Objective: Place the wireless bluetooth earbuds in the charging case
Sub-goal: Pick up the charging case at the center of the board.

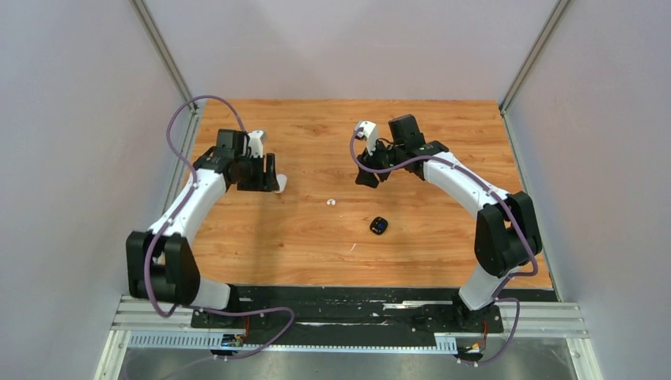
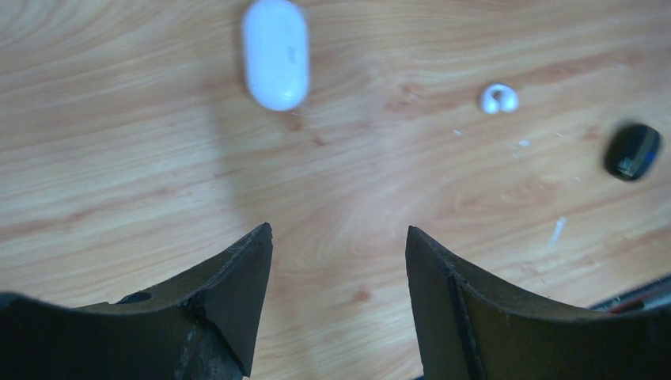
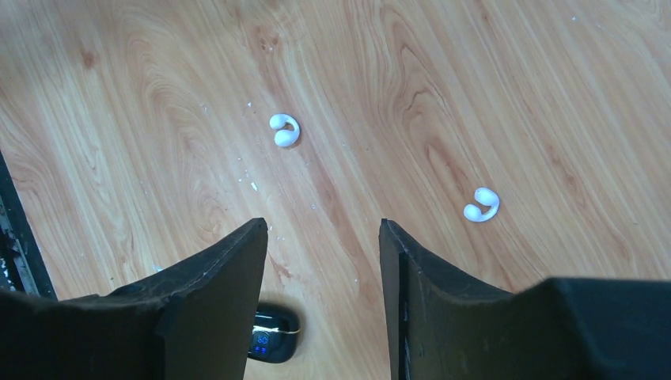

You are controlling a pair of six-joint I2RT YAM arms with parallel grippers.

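Right wrist view gives you the clearest read: two white C-shaped plastic earbuds (image 3: 285,131) lie apart on the wood-grain worktop (image 3: 554,95). One is ahead of the right pincer (image 3: 320,226), and the other earbud (image 3: 482,204) lies off past its right finger. That pincer stands open with nothing in it. The left pincer (image 2: 339,233) is likewise spread and empty, with the white pebble-shaped plastic case (image 2: 275,54) ahead of its left finger and clear of it.

Your step is probably the first pick. Take the earbud straight ahead. Come down vertically, straddle its narrow width, and close softly, because a piece this small and curved will likely skid or flip if one finger lands first. The white case looks shut from the left wrist, though you cannot make out a lid seam, so expect to have the left pincer steady or open it before any insertion.

Mind the glossy black pebble-shaped case with a blue lit display (image 3: 273,332), which sits just below the right pincer's left finger and is the nearest thing to knock. Between the arms the wood is open. The grey side walls (image 1: 79,119) stand well away from the earbuds. The dark strip at the worktop's edge (image 3: 16,237) shows at the left of the right wrist view.
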